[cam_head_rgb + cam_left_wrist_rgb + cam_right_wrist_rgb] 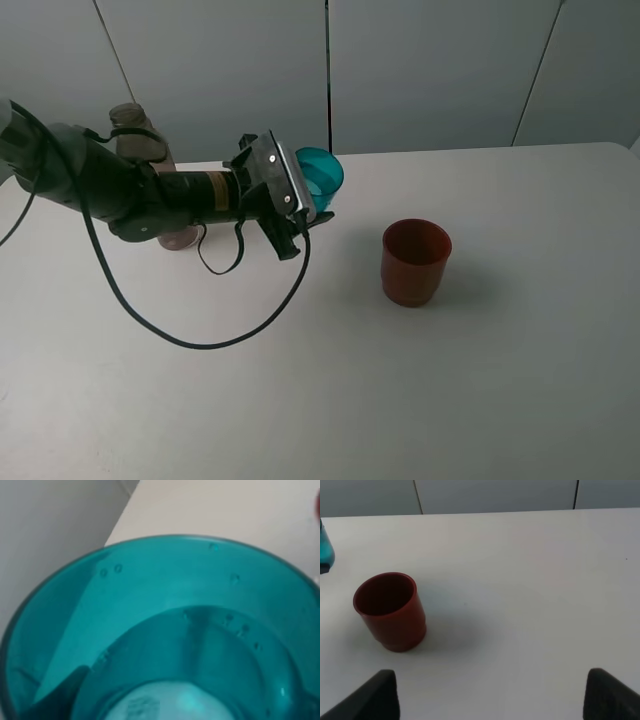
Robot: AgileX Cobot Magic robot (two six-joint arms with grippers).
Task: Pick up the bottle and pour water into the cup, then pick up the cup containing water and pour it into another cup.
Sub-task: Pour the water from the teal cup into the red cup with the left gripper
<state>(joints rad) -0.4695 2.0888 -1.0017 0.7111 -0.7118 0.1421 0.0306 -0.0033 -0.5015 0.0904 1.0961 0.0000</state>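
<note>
Two cups: left pincer (318,203) pinches teal cup (322,172), raised off worktop (480,380) between bottle (135,135) and red cup (415,262); water (200,645) inside. Red cup upright on worktop, apart from teal cup. Bottle stands behind left arm (150,195). Right pincer (495,697) spread wide, holding nothing, red cup ahead.

The white table (480,380) carries the red-brown cup (415,262), upright near its middle, and the clear bottle (135,125), upright at the far left, well apart.

Soft even light, faint shadows, cup (165,580) blurred.
</note>
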